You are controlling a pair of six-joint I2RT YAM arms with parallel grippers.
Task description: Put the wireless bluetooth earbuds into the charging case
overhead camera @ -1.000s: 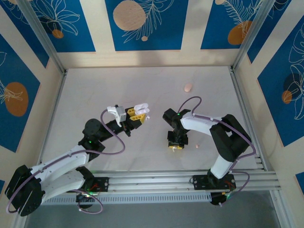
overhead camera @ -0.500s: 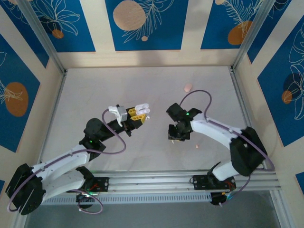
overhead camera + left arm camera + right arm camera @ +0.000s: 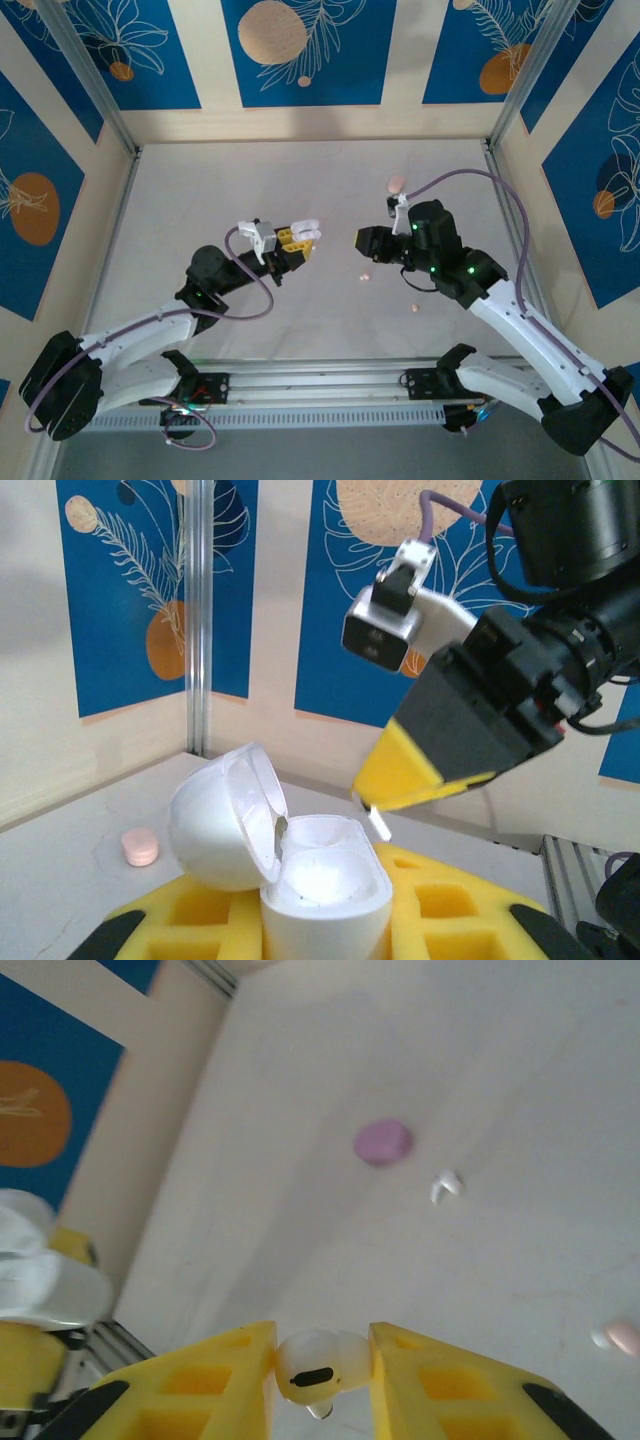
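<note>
From above, the left gripper (image 3: 296, 240) is clamping the open white charging case (image 3: 303, 231) over the middle of the worktop (image 3: 200, 190). The right gripper (image 3: 360, 240) is facing it from the right, with a small gap between them. A pink bud (image 3: 363, 276) is lying on the worktop below that gap, a second pink bud (image 3: 412, 306) is lying nearer the arm bases, and a pink case (image 3: 396, 185) is sitting toward the far right

In the left wrist view, the charging case (image 3: 325, 890) is standing upright between the yellow fingers (image 3: 450, 920), its lid (image 3: 225, 820) tipping back to the left. The right gripper (image 3: 385, 795) is hanging just above and to the right of the opening, with the white earbud (image 3: 380, 823) poking from its tip. The pink case (image 3: 140, 846) is resting on the worktop behind

In the right wrist view, the right gripper (image 3: 320, 1355) is pinching the white earbud (image 3: 315, 1368) between its yellow fingers. A purple case (image 3: 383, 1143), a loose white bud (image 3: 445, 1185) and a peach-pink bud (image 3: 622, 1336) are lying on the worktop beyond, and the charging case (image 3: 45, 1280) is showing at the left edge
</note>
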